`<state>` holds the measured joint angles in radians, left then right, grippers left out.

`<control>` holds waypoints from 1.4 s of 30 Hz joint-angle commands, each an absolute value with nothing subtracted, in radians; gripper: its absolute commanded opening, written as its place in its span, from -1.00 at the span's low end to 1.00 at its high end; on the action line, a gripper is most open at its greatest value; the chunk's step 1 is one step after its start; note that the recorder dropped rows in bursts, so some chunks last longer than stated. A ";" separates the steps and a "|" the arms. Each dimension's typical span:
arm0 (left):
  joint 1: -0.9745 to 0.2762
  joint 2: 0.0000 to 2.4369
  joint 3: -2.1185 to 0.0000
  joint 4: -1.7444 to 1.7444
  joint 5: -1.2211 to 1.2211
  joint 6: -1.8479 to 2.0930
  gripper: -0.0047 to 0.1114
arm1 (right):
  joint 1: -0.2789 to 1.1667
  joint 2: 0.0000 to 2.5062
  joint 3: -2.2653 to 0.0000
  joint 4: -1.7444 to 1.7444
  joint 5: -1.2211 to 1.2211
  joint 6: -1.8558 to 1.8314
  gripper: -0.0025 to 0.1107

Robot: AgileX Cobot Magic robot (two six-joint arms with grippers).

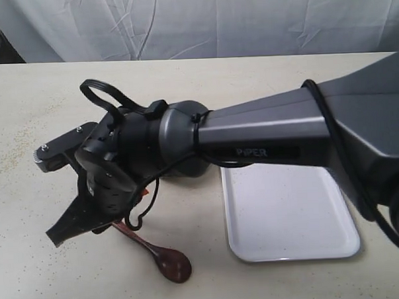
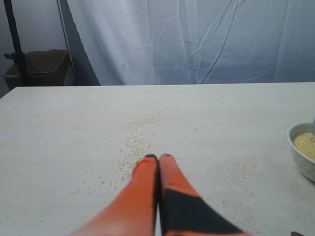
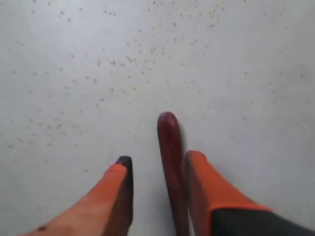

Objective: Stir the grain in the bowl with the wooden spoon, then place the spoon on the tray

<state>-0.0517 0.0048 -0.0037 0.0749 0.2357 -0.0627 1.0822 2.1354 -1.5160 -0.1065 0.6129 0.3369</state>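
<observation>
A pale cream bench [image 1: 25,97] with a matte, faintly speckled top fills most of every view. Behind the bench's far edge hangs a creased white sheet [image 2: 197,39], lit softly and evenly, with no hard shadows. Beyond the bench's far corner, past the sheet's edge, an open brown cardboard box [image 2: 44,66] stands beside a dark upright pole [image 2: 15,39], against a grey-blue wall [image 2: 42,24].

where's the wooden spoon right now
In the exterior view the wooden spoon lies on the table left of the tray, scoop toward the camera; its handle runs up between the open fingers of the right hand.
</observation>
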 commanded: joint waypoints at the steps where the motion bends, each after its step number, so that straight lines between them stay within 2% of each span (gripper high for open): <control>1: -0.051 0.000 0.000 0.072 0.231 -0.066 -0.92 | 1.081 2.175 -1.520 -0.135 0.704 0.353 -0.31; 7: -0.051 0.000 0.000 0.072 0.231 -0.066 -0.92 | 1.081 2.204 -1.520 -0.141 0.719 0.353 -0.36; 8: -0.051 0.000 0.000 0.072 0.231 -0.066 -0.92 | 1.081 2.205 -1.520 -0.147 0.726 0.353 -0.45; 11: -0.051 0.000 0.000 0.072 0.231 -0.066 -0.92 | 1.081 2.206 -1.520 -0.152 0.740 0.353 -0.91; 12: -0.051 0.000 0.000 0.072 0.231 -0.066 -0.92 | 1.080 2.204 -1.520 -0.156 0.743 0.354 -0.96; 19: -0.051 0.000 0.000 0.072 0.231 -0.066 -0.92 | 1.048 2.127 -1.520 -0.136 0.722 0.352 -0.96; 22: -0.051 0.000 0.000 0.072 0.231 -0.066 -0.92 | 1.022 2.103 -1.520 -0.063 0.715 0.229 -0.96; 25: -0.051 0.000 0.000 0.072 0.231 -0.066 -0.92 | 0.973 2.098 -1.520 0.179 0.748 -0.037 -0.97; 30: -0.051 0.000 0.000 0.072 0.231 -0.066 -0.92 | 0.830 2.138 -1.520 0.799 0.931 -0.540 -0.97; 33: -0.051 0.000 0.000 0.072 0.231 -0.066 -0.92 | 0.809 2.181 -1.520 0.829 0.953 -0.561 -0.97; 35: -0.051 0.000 0.000 0.072 0.231 -0.066 -0.92 | 0.809 2.212 -1.520 0.845 0.940 -0.561 -0.91; 39: -0.051 0.000 0.000 0.072 0.231 -0.066 -0.92 | 0.809 2.212 -1.520 0.844 0.909 -0.549 0.09; 40: -0.051 0.000 0.000 0.072 0.231 -0.066 -0.92 | 0.809 2.196 -1.520 0.841 0.913 -0.549 0.11; 42: -0.051 0.000 0.000 0.072 0.231 -0.066 -0.92 | 0.809 2.145 -1.520 0.826 0.911 -0.525 -0.05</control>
<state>-0.0517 0.0048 -0.0037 0.0749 0.2357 -0.0627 0.8118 2.2031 -1.5197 0.8358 0.9129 -0.5387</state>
